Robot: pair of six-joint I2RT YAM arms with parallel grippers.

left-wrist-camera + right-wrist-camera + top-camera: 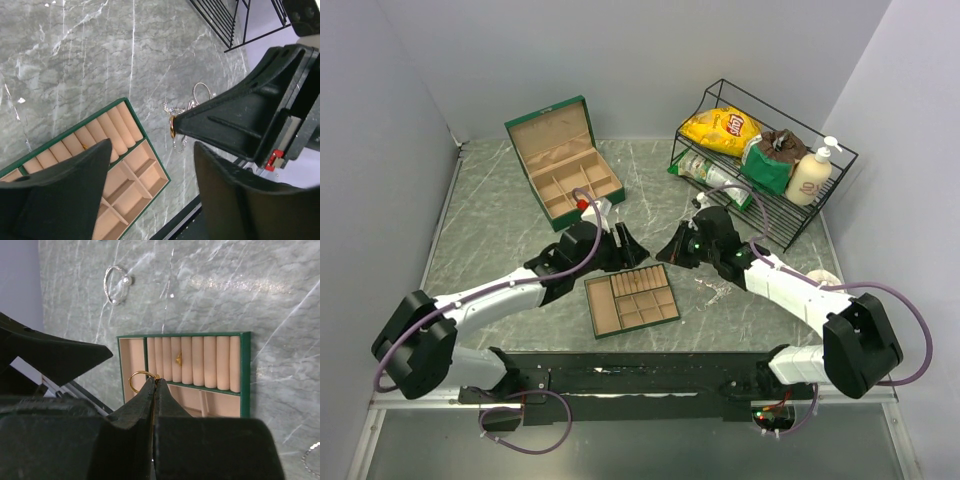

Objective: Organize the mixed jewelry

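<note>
Marble tabletop (225, 290) bears green tray (180, 334), gold piece (178, 358) between its rolls (200, 362).

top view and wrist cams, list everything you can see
box: one, green, open, far left
tray: one, green and tan, centre
ring: one, gold, in right gripper
small piece: one, gold, in tray's rolls
bangle: one, silver, pearls, on table
chains: a few, silver, right of tray
rack: one, black wire, far right
chips: one, yellow, in rack
bag: one, green, in rack
bottle: one, cream, in rack
packet: one, white-green, rack's bottom
left gripper: open, above tray
right gripper: shut on ring, above tray
</note>
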